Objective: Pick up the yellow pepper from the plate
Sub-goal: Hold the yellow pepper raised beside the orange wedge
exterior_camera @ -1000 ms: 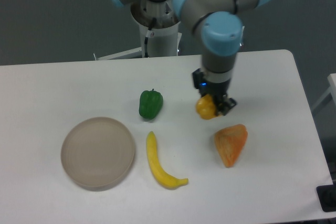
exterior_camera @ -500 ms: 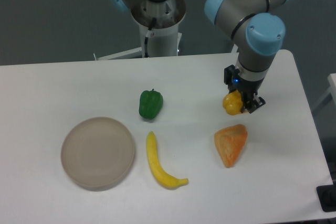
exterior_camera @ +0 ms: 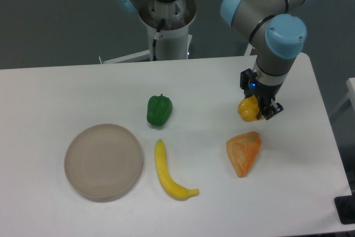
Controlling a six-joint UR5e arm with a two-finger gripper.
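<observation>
The yellow pepper [exterior_camera: 248, 109] hangs over the right part of the white table, held between the fingers of my gripper [exterior_camera: 256, 109], which is shut on it. It sits just above and slightly right of the orange wedge. The beige plate [exterior_camera: 103, 161] lies far off at the front left with nothing on it.
A green pepper [exterior_camera: 159, 110] lies at mid-table. A yellow banana [exterior_camera: 169, 172] lies to the right of the plate. An orange wedge-shaped fruit slice [exterior_camera: 243, 152] rests below the gripper. The table's right edge runs close to the arm.
The gripper carried the yellow pepper to the right, from mid-table to above the orange wedge. Over the last half second it shifted only slightly further right.
</observation>
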